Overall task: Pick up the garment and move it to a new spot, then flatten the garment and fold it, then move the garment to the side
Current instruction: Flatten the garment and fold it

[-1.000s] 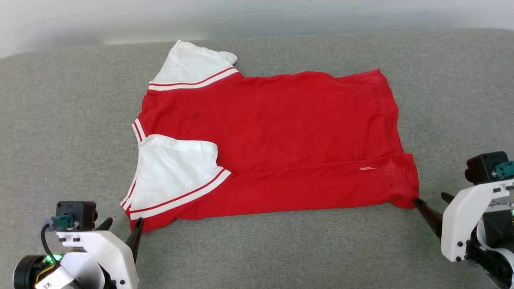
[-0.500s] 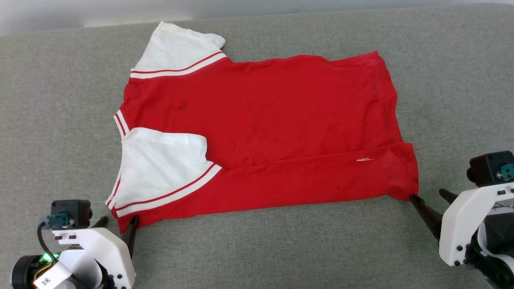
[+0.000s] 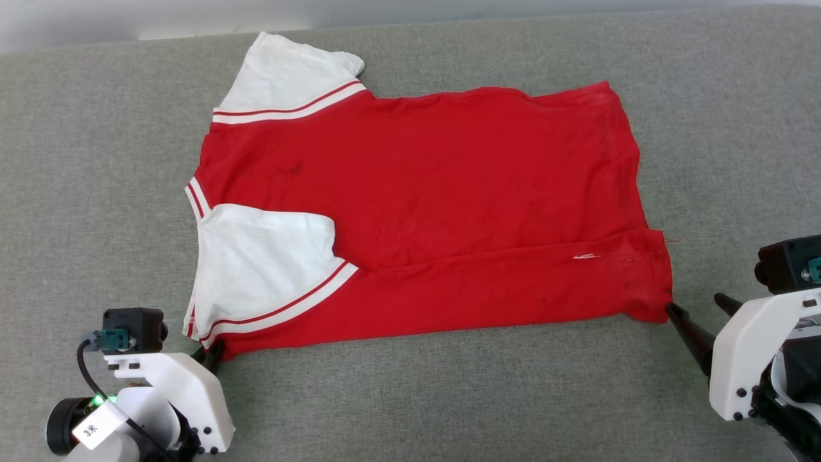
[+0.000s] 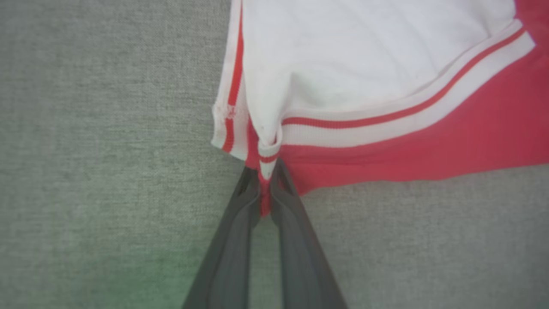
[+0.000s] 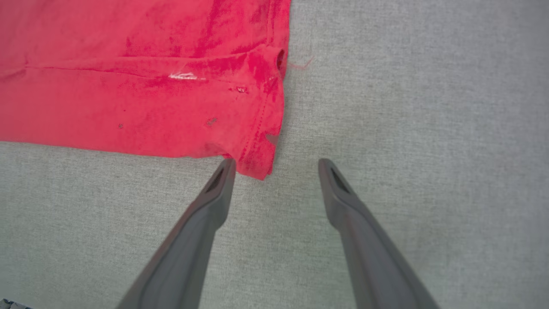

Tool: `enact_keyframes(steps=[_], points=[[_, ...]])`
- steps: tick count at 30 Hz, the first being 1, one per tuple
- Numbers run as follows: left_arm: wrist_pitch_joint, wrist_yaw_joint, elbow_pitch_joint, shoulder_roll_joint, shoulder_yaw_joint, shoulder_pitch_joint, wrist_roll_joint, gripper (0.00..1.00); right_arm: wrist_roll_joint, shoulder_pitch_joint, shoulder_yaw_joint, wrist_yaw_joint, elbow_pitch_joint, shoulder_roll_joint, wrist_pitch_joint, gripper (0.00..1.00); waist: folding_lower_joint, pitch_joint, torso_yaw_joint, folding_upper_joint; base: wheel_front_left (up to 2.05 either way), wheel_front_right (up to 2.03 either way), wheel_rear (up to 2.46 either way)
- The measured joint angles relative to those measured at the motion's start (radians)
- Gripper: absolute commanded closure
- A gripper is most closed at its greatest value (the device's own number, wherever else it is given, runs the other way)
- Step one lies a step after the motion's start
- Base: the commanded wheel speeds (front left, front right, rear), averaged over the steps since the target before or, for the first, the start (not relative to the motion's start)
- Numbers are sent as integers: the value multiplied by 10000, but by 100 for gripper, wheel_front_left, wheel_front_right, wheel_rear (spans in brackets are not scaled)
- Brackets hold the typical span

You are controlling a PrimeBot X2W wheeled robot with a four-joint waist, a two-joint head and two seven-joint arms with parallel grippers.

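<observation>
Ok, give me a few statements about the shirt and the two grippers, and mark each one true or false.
1. The left gripper is shut on the garment's corner by the near white sleeve. True.
2. The right gripper is clamped on the garment. False: its jaws stand open, with the hem corner between the fingertips.
3. The garment lies bunched in a heap. False: it is spread out on the grey cloth surface.
4. The garment's near long edge is folded over its red body. True.
</observation>
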Motion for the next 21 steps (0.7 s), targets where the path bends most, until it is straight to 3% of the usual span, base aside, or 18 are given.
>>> enact_keyframes(steps=[6, 13, 21], points=[[-240, 35, -456, -109, -82, 19, 163, 100, 15, -128, 82, 0, 360, 69, 25, 0, 0, -212, 276, 0, 0, 0, 0], [-299, 238, -1638, 326, -44, 28, 616, 100, -665, -599, 92, 0, 1350, -6, 23, 0, 1, -168, 597, 0, 0, 0, 0], [-249, 374, -2336, 414, -102, -9, 796, 100, -826, -984, 251, 0, 2600, -8, -167, 0, 1, 199, 883, 0, 0, 0, 0]])
